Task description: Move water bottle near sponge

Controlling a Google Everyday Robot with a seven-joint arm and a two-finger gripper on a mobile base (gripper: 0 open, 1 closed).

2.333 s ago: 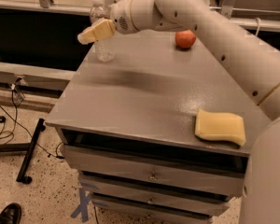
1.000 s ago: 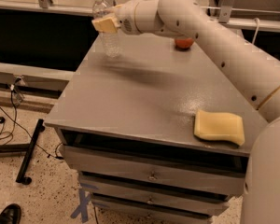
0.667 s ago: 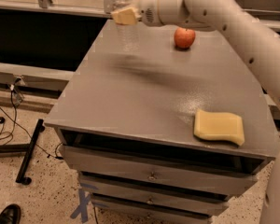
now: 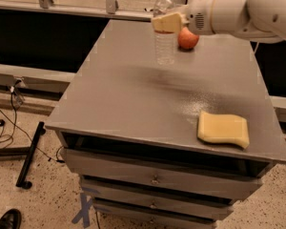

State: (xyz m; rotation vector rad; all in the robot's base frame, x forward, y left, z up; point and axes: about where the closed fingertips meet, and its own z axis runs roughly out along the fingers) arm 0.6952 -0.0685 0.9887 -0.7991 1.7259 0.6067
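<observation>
The water bottle (image 4: 165,46) is clear with a white cap and stands upright over the far middle of the grey table (image 4: 133,99), just left of a red apple (image 4: 188,39). My gripper (image 4: 167,23) reaches in from the right, and its pale yellow fingers (image 4: 168,23) are closed around the bottle's upper body. The bottle seems to hang slightly above the tabletop. The sponge (image 4: 223,129), a flat pale yellow rectangle with wavy edges, lies at the near right corner, well away from the bottle.
The table has drawers (image 4: 155,179) below its front edge. A black stand leg (image 4: 29,156) and cables (image 4: 5,123) lie on the floor at the left. A shoe (image 4: 7,219) is at the bottom left. A railing (image 4: 76,6) runs behind the table.
My gripper has carried the water bottle from the table's far left corner to the right, so that it is now beside the apple. The sponge and apple have not moved.
</observation>
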